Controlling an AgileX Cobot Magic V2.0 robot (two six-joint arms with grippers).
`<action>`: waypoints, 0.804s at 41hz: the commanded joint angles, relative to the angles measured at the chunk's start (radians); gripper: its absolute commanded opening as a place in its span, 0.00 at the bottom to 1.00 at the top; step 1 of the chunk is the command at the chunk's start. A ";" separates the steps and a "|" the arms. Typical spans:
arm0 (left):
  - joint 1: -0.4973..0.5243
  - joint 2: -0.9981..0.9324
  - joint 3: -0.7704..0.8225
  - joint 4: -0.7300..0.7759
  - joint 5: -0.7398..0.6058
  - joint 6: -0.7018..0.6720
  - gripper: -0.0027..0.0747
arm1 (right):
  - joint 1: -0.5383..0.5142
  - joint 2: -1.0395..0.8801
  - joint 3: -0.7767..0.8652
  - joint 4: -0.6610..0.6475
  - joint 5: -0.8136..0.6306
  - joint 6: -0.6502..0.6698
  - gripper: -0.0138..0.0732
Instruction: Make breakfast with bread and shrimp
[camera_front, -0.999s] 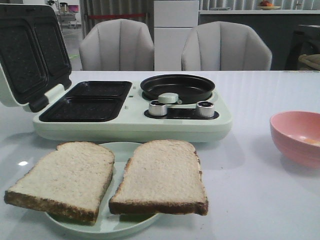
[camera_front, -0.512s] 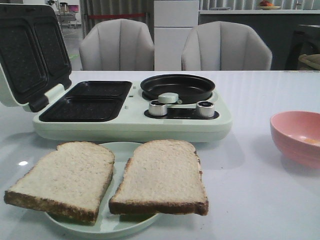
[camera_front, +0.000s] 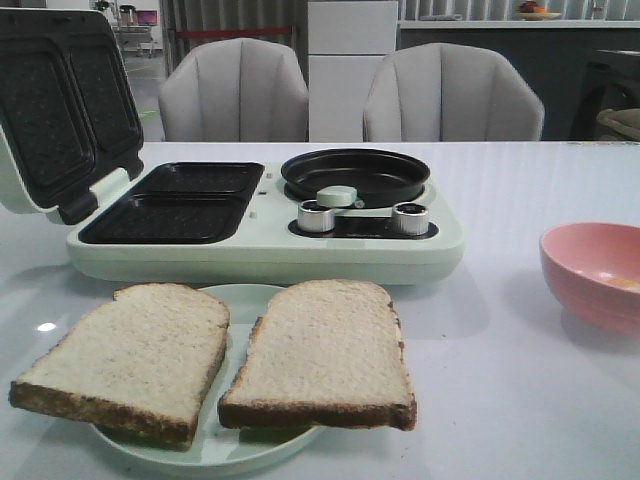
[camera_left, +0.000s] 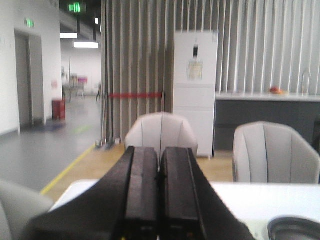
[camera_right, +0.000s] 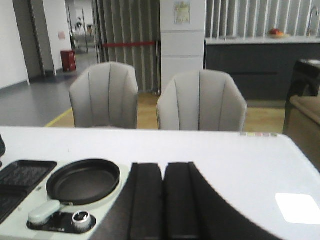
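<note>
Two bread slices lie side by side on a pale green plate (camera_front: 245, 296) at the table's front: the left slice (camera_front: 130, 355) and the right slice (camera_front: 322, 350). A pink bowl (camera_front: 598, 272) at the right holds a faint orange bit that may be shrimp; I cannot tell. My left gripper (camera_left: 160, 155) is shut and empty, held above the table and facing the chairs. My right gripper (camera_right: 164, 170) is shut and empty, raised over the table to the right of the black pan (camera_right: 84, 180). Neither gripper shows in the front view.
A pale green breakfast maker (camera_front: 260, 235) stands behind the plate, its sandwich lid (camera_front: 60, 105) open at the left, a round black pan (camera_front: 355, 175) and two knobs (camera_front: 410, 217) on its right half. Two grey chairs (camera_front: 235, 90) stand behind the table.
</note>
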 joint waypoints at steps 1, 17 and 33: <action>0.003 0.081 -0.094 -0.008 0.065 -0.007 0.16 | 0.001 0.108 -0.091 -0.008 0.035 -0.003 0.20; 0.003 0.150 -0.033 -0.098 0.230 -0.007 0.16 | 0.001 0.363 -0.070 -0.008 0.159 -0.003 0.20; 0.003 0.150 0.007 -0.024 0.255 0.004 0.64 | 0.001 0.495 -0.068 -0.017 0.180 -0.003 0.47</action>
